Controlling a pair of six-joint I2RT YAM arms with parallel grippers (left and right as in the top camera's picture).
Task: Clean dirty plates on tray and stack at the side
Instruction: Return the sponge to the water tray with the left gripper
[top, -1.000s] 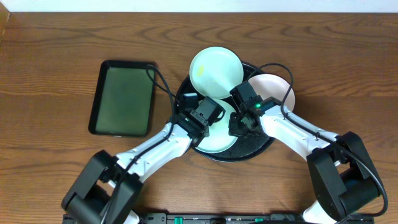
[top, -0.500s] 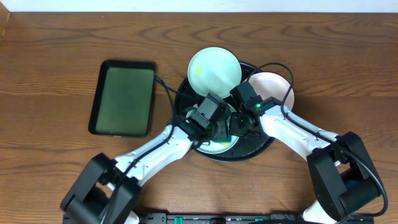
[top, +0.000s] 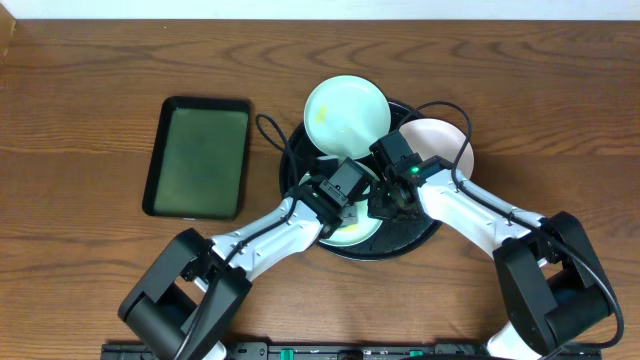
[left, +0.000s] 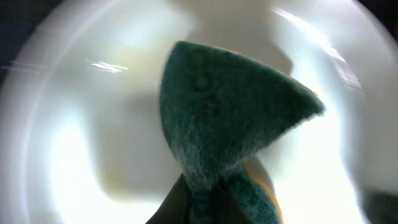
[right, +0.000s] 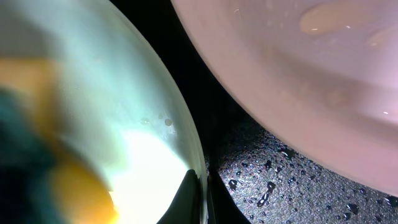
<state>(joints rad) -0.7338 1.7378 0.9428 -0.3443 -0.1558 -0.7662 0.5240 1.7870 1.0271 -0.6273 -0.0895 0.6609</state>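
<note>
**Sponge on the Front Plate, Both Grippers Closed**

Overhead: the arms met over the round black tray (top: 412, 238) and hid most of the mint front plate (top: 343, 234). The back plate (top: 347, 112) and the pink plate (top: 445, 145) overlapped its rim.

Left wrist: the left gripper (left: 200, 202), mostly cut off, pinched a fuzzy green sponge (left: 230, 118) on the blurred glossy plate.

Right wrist: the right gripper (right: 198, 198) clamped that plate's rim.
</note>
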